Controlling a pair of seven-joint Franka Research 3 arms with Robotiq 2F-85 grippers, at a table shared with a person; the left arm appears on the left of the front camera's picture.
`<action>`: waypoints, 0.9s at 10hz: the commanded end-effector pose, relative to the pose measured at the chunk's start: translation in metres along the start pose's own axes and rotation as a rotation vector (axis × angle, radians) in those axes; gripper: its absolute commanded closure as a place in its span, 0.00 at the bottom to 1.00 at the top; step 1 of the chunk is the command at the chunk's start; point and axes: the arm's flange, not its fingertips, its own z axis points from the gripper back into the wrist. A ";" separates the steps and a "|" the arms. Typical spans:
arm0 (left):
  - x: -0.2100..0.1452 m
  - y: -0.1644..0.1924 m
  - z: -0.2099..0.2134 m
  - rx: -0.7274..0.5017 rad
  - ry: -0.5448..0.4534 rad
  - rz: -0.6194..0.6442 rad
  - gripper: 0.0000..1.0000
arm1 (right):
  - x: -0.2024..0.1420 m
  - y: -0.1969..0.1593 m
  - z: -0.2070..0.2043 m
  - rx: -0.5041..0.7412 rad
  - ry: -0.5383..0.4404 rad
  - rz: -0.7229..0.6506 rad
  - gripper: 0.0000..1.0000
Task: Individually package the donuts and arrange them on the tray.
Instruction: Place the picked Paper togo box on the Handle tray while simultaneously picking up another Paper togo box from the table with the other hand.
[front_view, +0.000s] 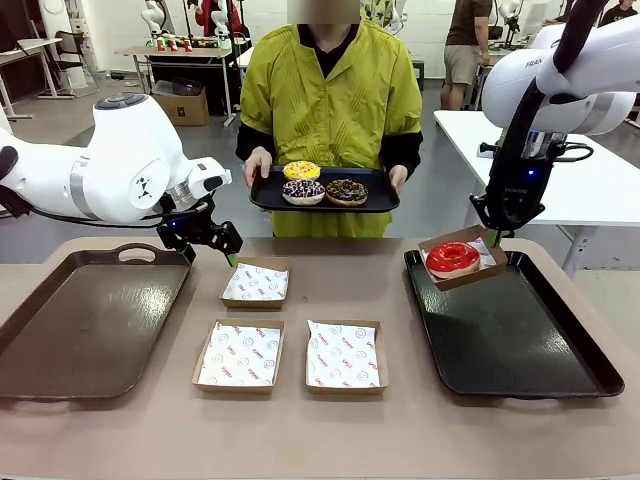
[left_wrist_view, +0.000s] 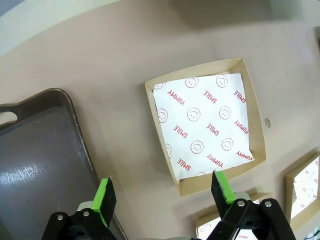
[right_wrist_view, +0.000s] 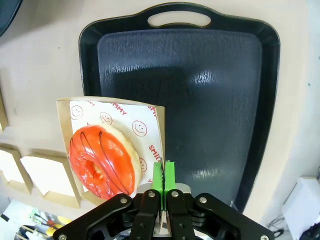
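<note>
One donut boxed, three left.
The right jaws clamp the wall of the box (right_wrist_view: 62, 107) holding the red-glazed donut (front_view: 452, 258) at the black tray's (front_view: 520, 350) far corner. The left jaws hang apart over an empty box (left_wrist_view: 251, 107), and three donuts (front_view: 324, 186) sit on the person's tray (front_view: 383, 201).

Beige worktop (front_view: 400, 430), brown tray (front_view: 80, 320) left, black tray (front_view: 520, 340) right, three paper-lined boxes between, back box (front_view: 255, 283), left box (front_view: 239, 355) beside right box (front_view: 343, 356) in front.

Bare tabletop (front_view: 340, 285) is lying open between the boxes (front_view: 240, 355) and the black tray (front_view: 520, 345); a boxed donut (front_view: 452, 259) is crowding its far corner.
</note>
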 end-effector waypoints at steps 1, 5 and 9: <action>0.001 -0.001 0.002 0.002 0.005 -0.003 0.00 | -0.001 0.000 0.002 -0.013 0.001 0.002 0.99; 0.005 -0.005 0.001 0.019 0.026 0.027 0.00 | 0.013 0.011 -0.016 -0.078 -0.039 -0.033 0.99; 0.033 -0.023 -0.026 0.066 0.199 0.181 0.00 | 0.033 0.005 -0.038 -0.033 -0.029 -0.039 0.99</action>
